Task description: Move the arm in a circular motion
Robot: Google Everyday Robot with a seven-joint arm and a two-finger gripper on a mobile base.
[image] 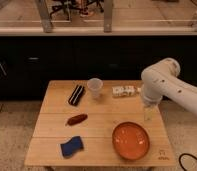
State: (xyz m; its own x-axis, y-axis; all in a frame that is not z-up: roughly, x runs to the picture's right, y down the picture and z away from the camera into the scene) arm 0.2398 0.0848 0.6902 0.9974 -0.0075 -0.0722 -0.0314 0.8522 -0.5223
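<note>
- Camera view: The arm point(168, 84) is big, white and shiny. It comes in from the right side and bends over the right end of the wooden table point(104, 126).
- The gripper point(149, 113) is the thin pale part at the end of the arm. It points straight down, well above the table top, between the white packet point(123, 91) and the orange bowl point(130, 141).
- I cannot tell if the gripper is open or closed. I see nothing in it, and I think that fits, because the job is only to swing the arm round in a circle, not to pick anything up.
- The arm's big round elbow sits up high. I think that helps keep the thick parts away from the things on the table while the tip goes round.
- The orange bowl is close to the gripper, near the front edge. A wide circle down low could bump it, so I think the circle should stay up at this height.
- A white cup point(94, 87) stands upright near the back of the table. A dark striped snack bag point(76, 95) lies just beside it.
- A reddish-brown snack point(76, 119) lies in the left middle, and a blue sponge point(72, 146) lies near the front left. These are well apart from the gripper, so they look safe.
- Behind the table is a long dark counter point(52, 60).
</note>
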